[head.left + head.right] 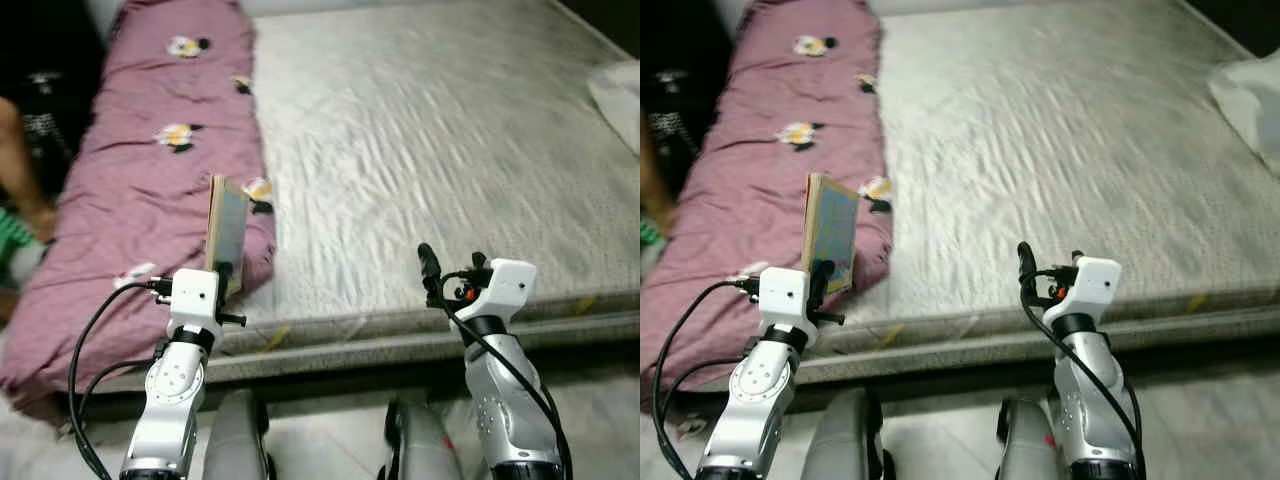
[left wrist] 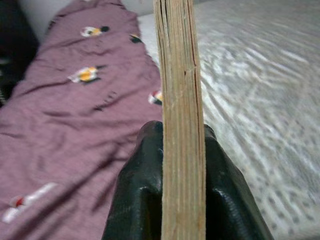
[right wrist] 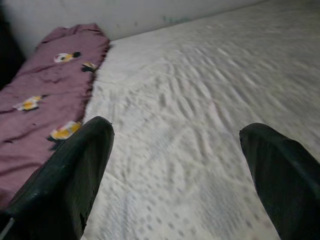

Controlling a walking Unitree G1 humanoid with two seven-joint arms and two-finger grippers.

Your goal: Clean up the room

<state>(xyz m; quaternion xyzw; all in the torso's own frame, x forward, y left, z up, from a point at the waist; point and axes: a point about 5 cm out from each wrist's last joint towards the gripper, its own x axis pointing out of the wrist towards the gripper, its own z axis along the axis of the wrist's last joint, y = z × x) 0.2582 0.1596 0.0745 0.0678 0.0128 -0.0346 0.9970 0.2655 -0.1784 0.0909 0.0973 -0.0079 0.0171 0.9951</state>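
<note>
My left gripper [image 1: 228, 266] is shut on a thin book [image 1: 227, 225], held upright with its page edge towards the wrist camera [image 2: 177, 115]. It hangs over the near edge of the bed, above the purple blanket [image 1: 150, 170]. My right gripper [image 1: 452, 266] is open and holds nothing, raised in front of the grey mattress [image 1: 430, 140]. Its two black fingers [image 3: 70, 180] stand wide apart over the mattress [image 3: 200, 110].
The purple blanket with flower prints covers the left strip of the mattress. A white cloth [image 1: 620, 95] lies at the far right edge. A person's arm [image 1: 22, 170] shows at the left, beside the bed. The bed's front edge [image 1: 400, 345] runs just ahead of my arms.
</note>
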